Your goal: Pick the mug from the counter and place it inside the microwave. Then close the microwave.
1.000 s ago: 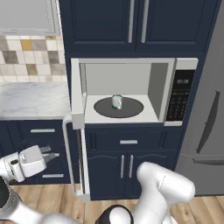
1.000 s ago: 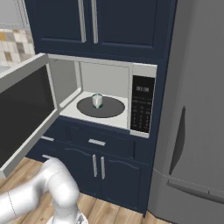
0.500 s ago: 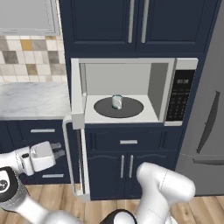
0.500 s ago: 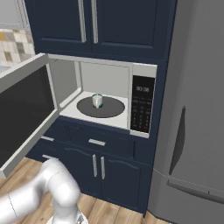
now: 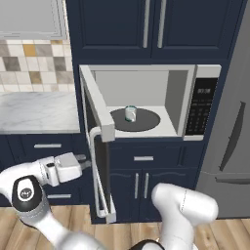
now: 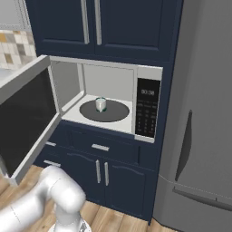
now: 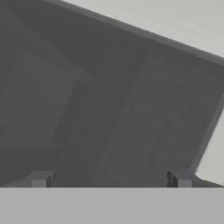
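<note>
Since a second ago the claw (image 5: 87,162) has slid right, up to the open door (image 5: 97,146), fingers wide, holding nothing. The mug (image 5: 130,113) sits on the turntable inside the microwave (image 6: 106,106). A glancing push may slip off, possibly. Marble counter (image 5: 36,111), wood floor.

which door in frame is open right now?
Only the microwave door: it is swung out to the left, showing the mug on the turntable. The upper cabinets and fridge are shut.
</note>
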